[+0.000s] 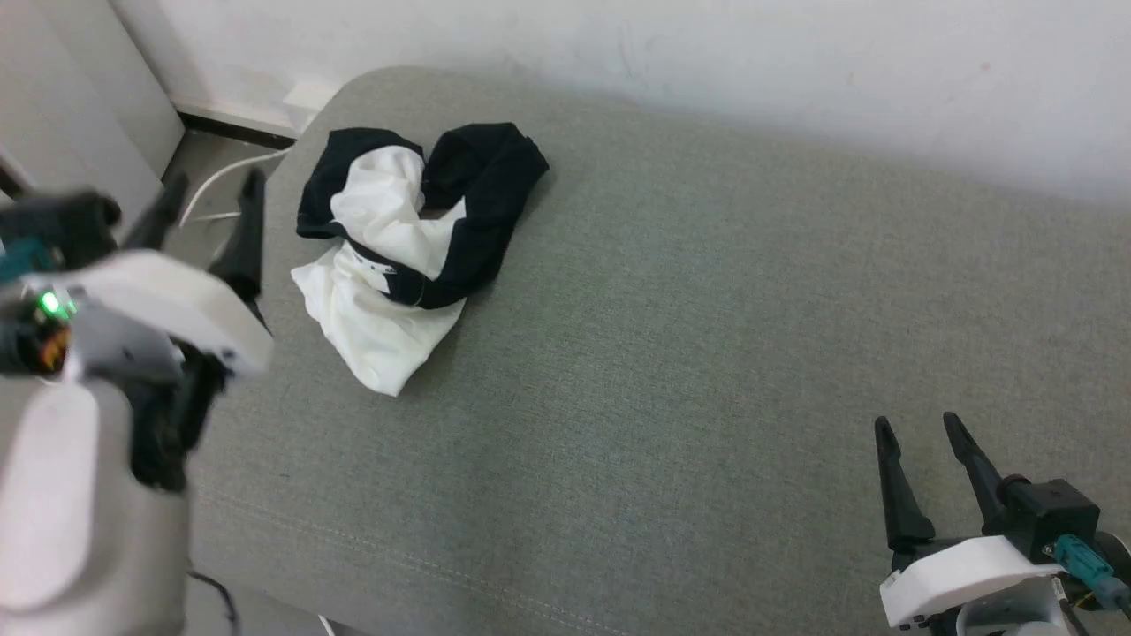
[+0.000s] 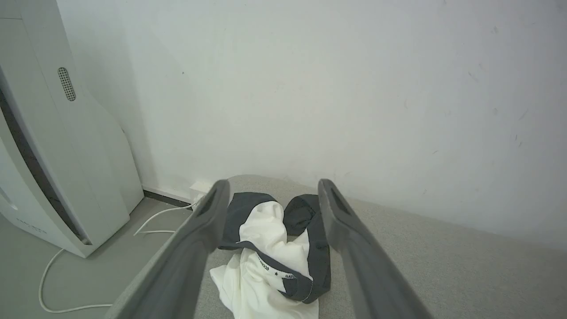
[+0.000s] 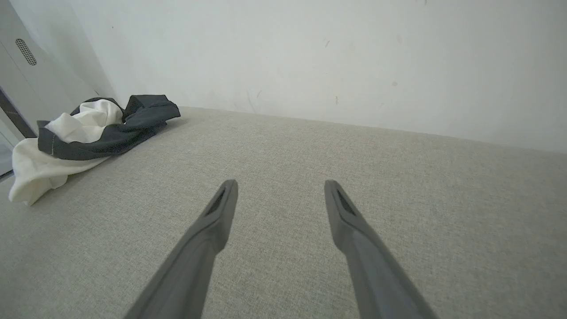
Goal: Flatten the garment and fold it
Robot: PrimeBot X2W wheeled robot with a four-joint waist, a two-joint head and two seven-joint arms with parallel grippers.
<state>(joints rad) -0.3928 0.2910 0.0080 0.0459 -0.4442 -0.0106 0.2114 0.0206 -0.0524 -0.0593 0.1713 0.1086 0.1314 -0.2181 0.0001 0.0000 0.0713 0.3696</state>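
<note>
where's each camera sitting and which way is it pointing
Head view: on the head, looking down at the grey cushion and crumpled garment; left hand and right hand show.
Left wrist view: along its open fingers toward the garment and wall.
Right wrist view: along its fingers over the cushion.
Shared: all three show the garment.

White garment (image 1: 389,309) with black sleeves (lettered neck tape) on grey-green cushion (image 1: 707,353); dark pincers.

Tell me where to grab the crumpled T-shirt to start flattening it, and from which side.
Take the garment by its white corner, the point toward the robot: it sticks out flat, clear of the bunched black folds. Probably come from the left with the open left gripper, the nearer one.
</note>
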